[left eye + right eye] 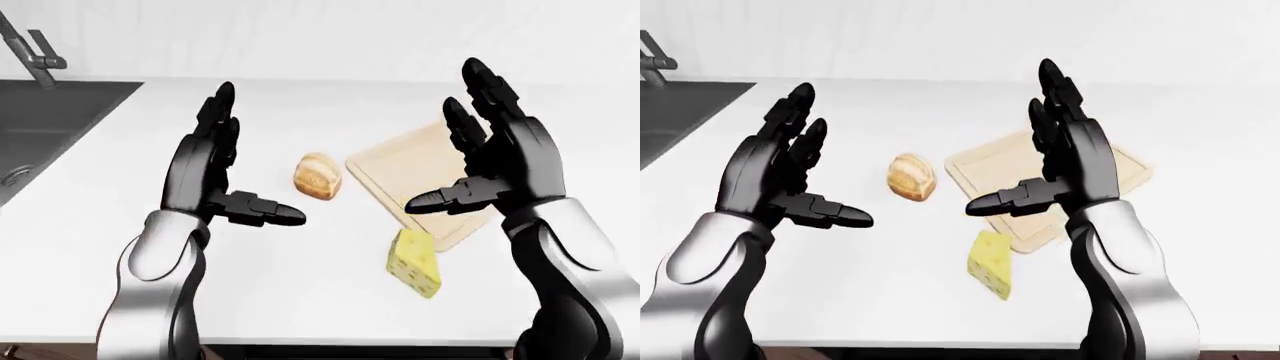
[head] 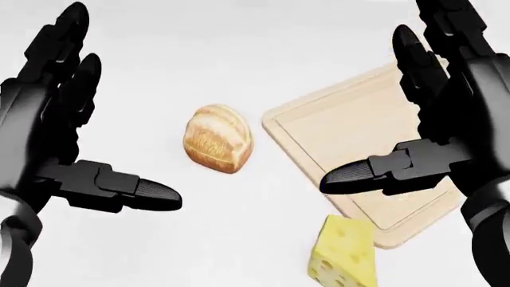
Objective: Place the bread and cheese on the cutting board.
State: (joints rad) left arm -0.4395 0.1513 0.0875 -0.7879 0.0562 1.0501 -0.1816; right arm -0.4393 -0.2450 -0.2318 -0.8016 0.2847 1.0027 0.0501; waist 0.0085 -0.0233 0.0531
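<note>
Both hands raised, fingers spread wide, holding nothing: left hand (image 1: 215,169), right hand (image 1: 500,161). Cheese wedge (image 1: 415,262) on white counter (image 1: 300,277) just beside cutting board (image 2: 342,128) corner; bread roll (image 2: 217,146) near board's left edge. Neither placed yet. Board bare. Sink (image 1: 50,120) and faucet (image 1: 30,52) well apart, upper left; nothing blocks

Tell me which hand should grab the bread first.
Left, probably. The left hand hangs open beside the bread, while the right hand hangs open over the cutting board, nearer the cheese.
</note>
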